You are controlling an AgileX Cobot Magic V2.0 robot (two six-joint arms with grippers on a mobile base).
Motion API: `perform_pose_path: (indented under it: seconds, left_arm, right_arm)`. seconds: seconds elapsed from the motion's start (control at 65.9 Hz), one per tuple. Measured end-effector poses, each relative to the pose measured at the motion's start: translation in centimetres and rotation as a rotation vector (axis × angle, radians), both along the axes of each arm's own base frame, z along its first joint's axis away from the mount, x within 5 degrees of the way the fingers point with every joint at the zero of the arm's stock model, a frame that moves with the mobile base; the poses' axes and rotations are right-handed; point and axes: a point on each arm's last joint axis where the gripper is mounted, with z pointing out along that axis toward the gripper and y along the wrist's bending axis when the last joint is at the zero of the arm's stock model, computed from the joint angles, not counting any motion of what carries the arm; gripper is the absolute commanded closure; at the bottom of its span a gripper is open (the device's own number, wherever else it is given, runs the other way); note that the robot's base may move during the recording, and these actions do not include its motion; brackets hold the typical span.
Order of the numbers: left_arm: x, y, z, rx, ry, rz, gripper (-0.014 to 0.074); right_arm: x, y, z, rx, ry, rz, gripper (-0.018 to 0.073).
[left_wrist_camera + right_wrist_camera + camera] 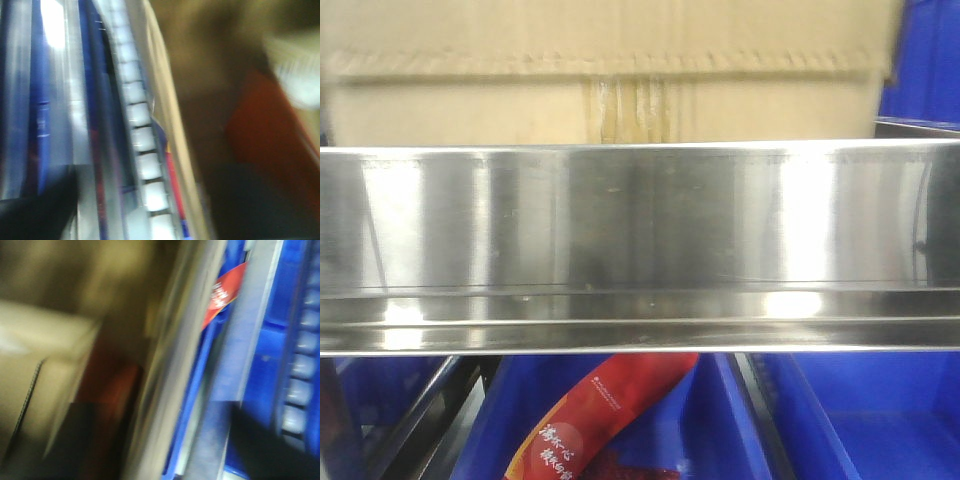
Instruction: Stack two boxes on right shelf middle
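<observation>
Nearest in the front view, below the steel, blue plastic bins (860, 420) sit side by side, and a red packet (600, 415) with white lettering lies slanted in the middle one, its top tucked under the metal edge. Above them the shelf (640, 230) runs the full width of the view as a tall mirror-like front lip, with a rolled lower rim and a straight top edge. Just behind that top edge stands a brown cardboard box (610, 90), spanning nearly the whole width; its jagged flap edge runs along the front and a clear tape strip crosses the seam at centre. Little open room shows beside it: only a narrow gap on the right, where another blue bin (925, 60) sits farther back.

The left wrist view is heavily blurred; a white roller track (142, 150) runs beside a steel rail. The right wrist view, equally blurred, shows steel, blue plastic and the red packet. Both grippers appear as dark blurs at the bottom of their wrist views, their fingers apart.
</observation>
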Motion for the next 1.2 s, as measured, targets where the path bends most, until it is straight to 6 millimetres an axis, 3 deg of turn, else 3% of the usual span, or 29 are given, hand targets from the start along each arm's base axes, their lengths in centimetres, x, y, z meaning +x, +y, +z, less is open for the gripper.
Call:
perform_pose_path:
  seconds: [0.152,0.243,0.41,0.592,0.758,0.956,1.198]
  left_arm:
    - [0.1,0.0,0.1,0.000,-0.014,0.001,0.0136]
    - [-0.3,0.1,0.4,-0.009,-0.022,-0.001,0.0209]
    - [-2.0,0.5,2.0,-0.035,-0.065,-0.004,0.0432]
    - [-5.9,1.7,3.7,-0.072,-0.191,-0.018,0.0708]
    - [-9.2,2.7,2.4,-0.108,-0.291,-0.034,0.0708]
    - [-12.4,3.5,-1.9,-0.125,-0.369,-0.074,0.0708]
    - [-16.8,4.4,-6.3,-0.185,-0.582,-0.135,0.0708]
  right_arm:
    - [-0.3,-0.1,0.3,0.004,-0.013,-0.001,-0.0005]
    - [-0.7,-0.2,1.1,0.014,-0.050,-0.004,0.0062]
    - [-2.9,-0.9,3.7,0.037,-0.162,-0.016,0.0382]
    - [-5.6,-2.3,5.4,0.003,-0.260,-0.049,0.0727]
    - [-7.2,-3.1,2.4,-0.023,-0.260,-0.077,0.0717]
    - [-9.5,-4.0,-3.2,-0.019,-0.328,-0.103,0.0719]
    - [-13.6,-5.6,-9.2,0.014,-0.508,-0.156,0.0722]
